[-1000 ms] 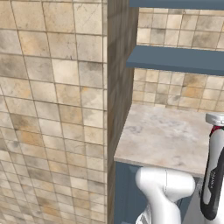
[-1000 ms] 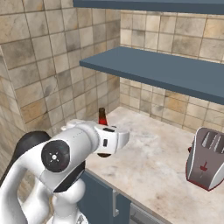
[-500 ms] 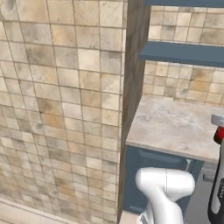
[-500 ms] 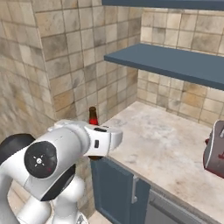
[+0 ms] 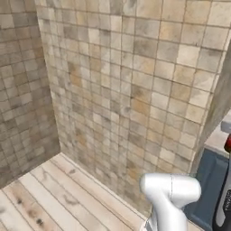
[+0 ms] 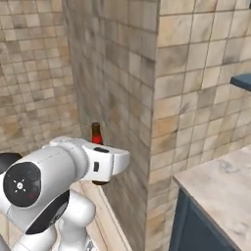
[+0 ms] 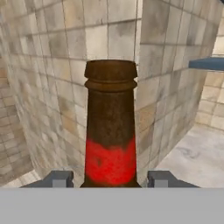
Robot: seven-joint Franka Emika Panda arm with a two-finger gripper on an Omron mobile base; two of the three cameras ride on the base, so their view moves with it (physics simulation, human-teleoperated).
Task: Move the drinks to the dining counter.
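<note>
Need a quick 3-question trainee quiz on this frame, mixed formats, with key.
1. True or false: the gripper is shut on the brown beer bottle.
2. Multiple choice: in the right base view, the marble worktop lies A) lower right, B) upper left, C) centre.
3. Fill in: the floor in the left base view is made of pale ______ planks.

Key:
1. True: both fingertips flank the bottle's red-labelled neck in the hand view, and the bottle rides upright at the hand, off any surface.
2. A
3. wood
</note>
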